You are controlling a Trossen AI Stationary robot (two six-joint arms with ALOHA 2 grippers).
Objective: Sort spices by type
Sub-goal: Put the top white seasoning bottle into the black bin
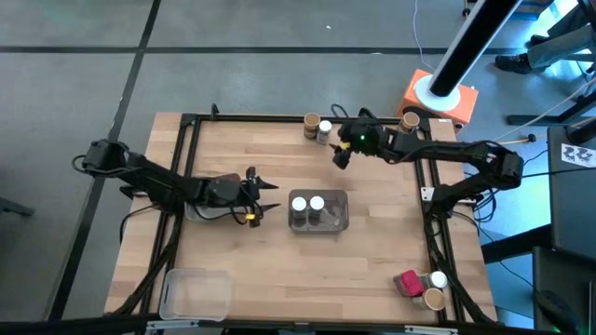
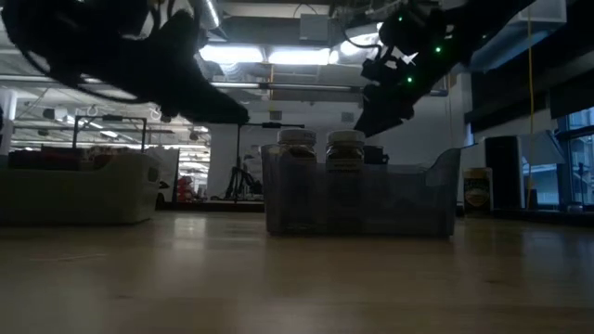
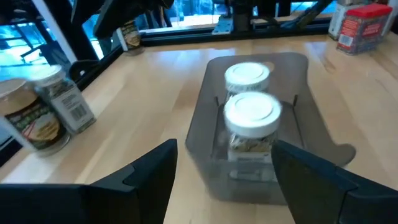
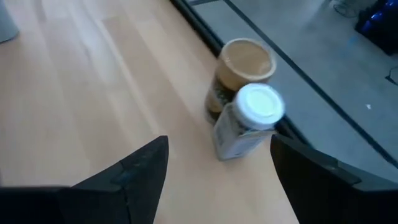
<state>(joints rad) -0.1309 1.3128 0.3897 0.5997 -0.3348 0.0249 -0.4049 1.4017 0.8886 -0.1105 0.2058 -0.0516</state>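
While the left tool point(image 1: 264, 194) hovers spread just beside the clear tray point(image 1: 318, 223) holding two white-lidded jars point(image 1: 308, 204) mid-bench, right tool point(image 1: 341, 154) spread above a white-lidded jar point(image 4: 249, 122) touching a tan-lidded jar point(image 4: 241, 73) at the far edge, empty-handed both.

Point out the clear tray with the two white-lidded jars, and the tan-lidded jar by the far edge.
clear tray point(image 1: 340, 221), high view, right wall.
white-lidded jars point(image 3: 252, 113), left wrist view, nearer jar's lid.
tan-lidded jar point(image 4: 247, 58), right wrist view, lid top.
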